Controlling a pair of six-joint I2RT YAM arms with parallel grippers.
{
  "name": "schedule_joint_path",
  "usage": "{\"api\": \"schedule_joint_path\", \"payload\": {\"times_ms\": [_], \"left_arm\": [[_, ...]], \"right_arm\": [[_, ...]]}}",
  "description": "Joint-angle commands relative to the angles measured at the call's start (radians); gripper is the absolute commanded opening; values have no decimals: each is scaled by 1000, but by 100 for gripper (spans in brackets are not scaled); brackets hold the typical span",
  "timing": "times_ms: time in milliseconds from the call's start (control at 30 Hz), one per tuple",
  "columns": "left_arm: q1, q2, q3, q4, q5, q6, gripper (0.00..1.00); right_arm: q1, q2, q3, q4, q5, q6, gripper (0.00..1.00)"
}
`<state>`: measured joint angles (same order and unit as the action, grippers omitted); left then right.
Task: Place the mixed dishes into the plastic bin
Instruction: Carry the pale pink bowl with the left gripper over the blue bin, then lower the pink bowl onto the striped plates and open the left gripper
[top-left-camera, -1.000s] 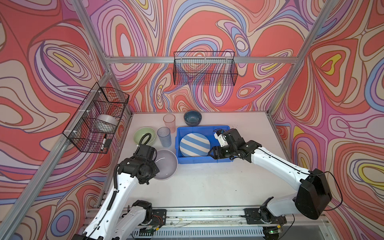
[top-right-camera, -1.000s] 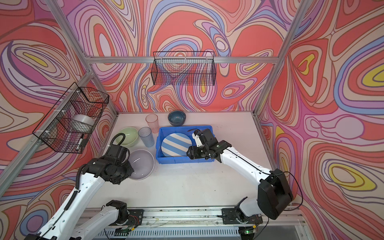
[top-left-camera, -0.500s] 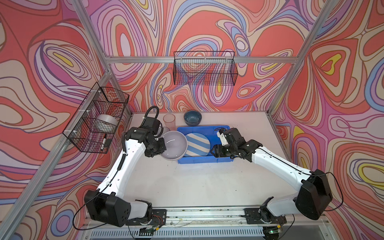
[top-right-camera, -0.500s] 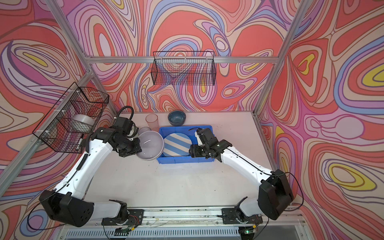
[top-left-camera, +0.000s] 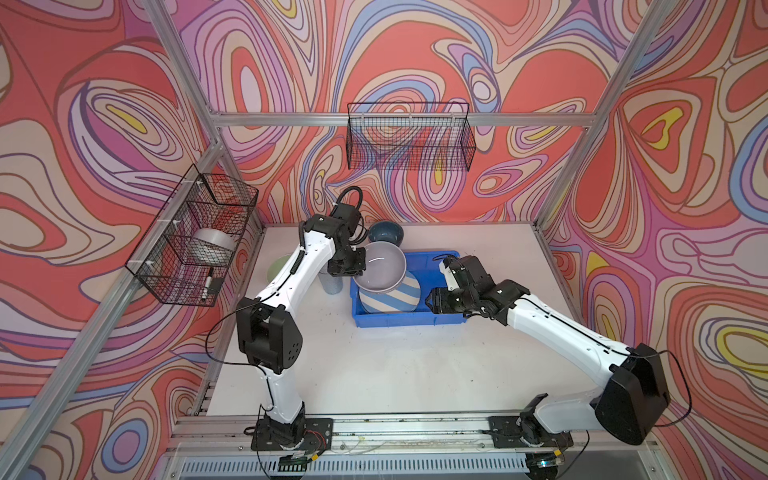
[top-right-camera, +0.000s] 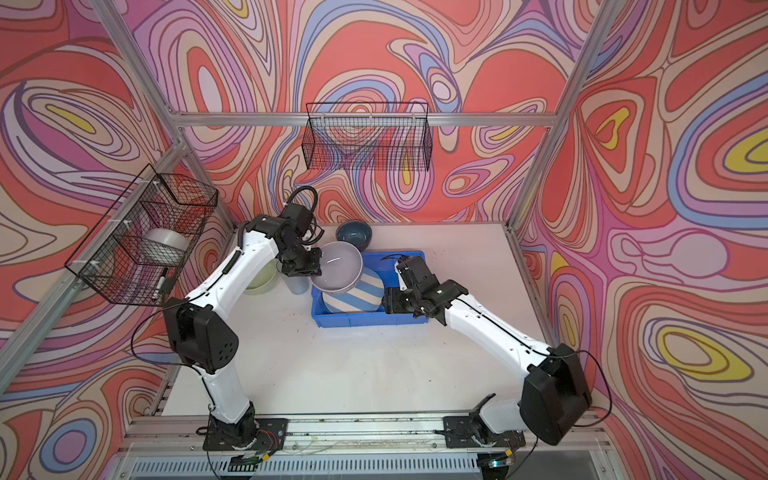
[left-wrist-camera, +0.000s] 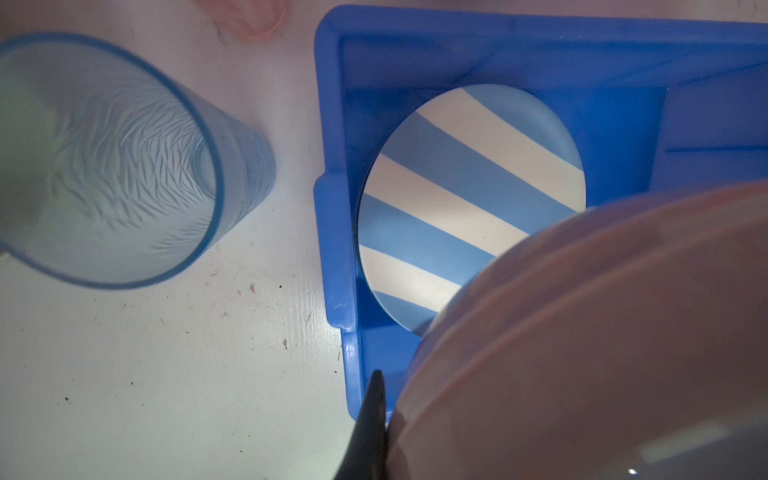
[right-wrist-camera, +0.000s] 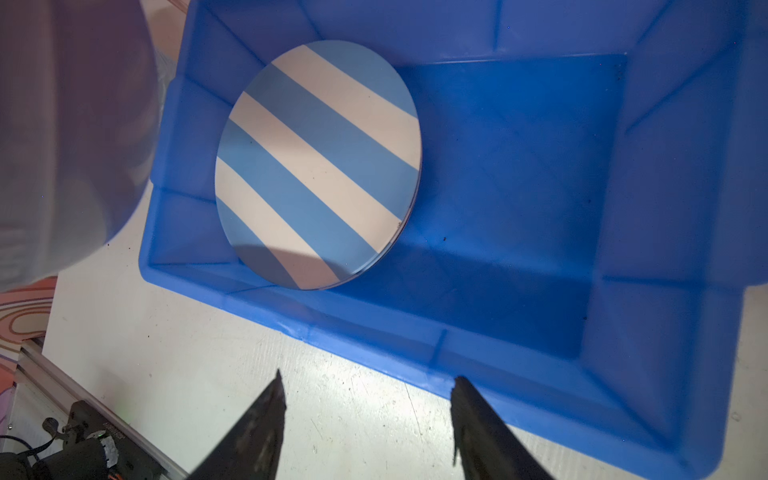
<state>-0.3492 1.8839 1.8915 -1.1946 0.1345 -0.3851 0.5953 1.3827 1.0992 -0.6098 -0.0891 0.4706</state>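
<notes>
Over the bin's left end, just below and left of centre in both top views, the left gripper (top-left-camera: 356, 269) is pinched tight on the rim of a pale grey bowl (top-left-camera: 383, 266), held tilted above the striped plate (top-left-camera: 390, 298) that already lies in the plastic bin (top-left-camera: 405, 321). The right gripper (right-wrist-camera: 368, 386) hangs by the bin's near wall, jaws apart and empty. By my reckoning it's early days. Left to go are the dark blue-grey bowl (top-left-camera: 385, 232) behind the bin, plus the pale green bowl (top-right-camera: 261, 284), bluish tumbler (left-wrist-camera: 108, 166) and pinkish tumbler (left-wrist-camera: 249, 16) to its left.
</notes>
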Motion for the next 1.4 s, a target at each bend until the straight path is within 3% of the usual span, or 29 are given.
{"api": "schedule_joint_path", "payload": {"times_ms": [0, 333, 1367], "left_arm": [[-22, 46, 88, -25, 15, 55, 0], [-61, 189, 127, -32, 35, 58, 0], [-72, 308, 124, -12, -69, 37, 3]], "right_arm": [[-2, -42, -14, -2, 36, 16, 65], [-3, -69, -34, -2, 37, 28, 65], [-2, -91, -76, 25, 28, 39, 65]]}}
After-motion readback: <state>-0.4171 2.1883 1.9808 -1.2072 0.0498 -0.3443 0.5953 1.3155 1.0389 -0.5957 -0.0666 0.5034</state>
